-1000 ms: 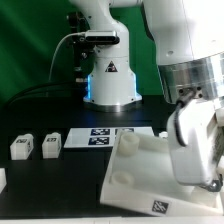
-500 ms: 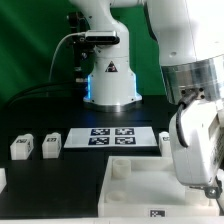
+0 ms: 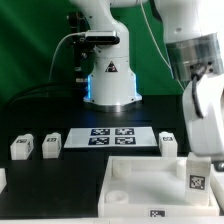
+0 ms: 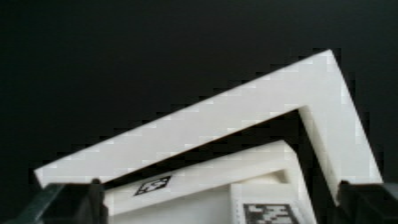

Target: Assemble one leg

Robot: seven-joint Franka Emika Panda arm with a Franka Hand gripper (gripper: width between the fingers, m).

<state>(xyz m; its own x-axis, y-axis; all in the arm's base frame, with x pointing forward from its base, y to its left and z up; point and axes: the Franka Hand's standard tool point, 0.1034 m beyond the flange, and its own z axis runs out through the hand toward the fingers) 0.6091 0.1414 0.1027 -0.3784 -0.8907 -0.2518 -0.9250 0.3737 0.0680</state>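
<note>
Backdrop: you see a green wall or screen (image 3: 30,45) filling the area behind the scene in the exterior view; its far edges are out of frame.
Surface: a black, matte surface (image 3: 60,180) spans the foreground and runs back to the green.
Cables: dark cables (image 3: 45,90) trail along the surface's rear edge on the exterior view's left.
Light: even and bright, with soft shadows only.
Wrist view: what lies behind there is plain black.
</note>
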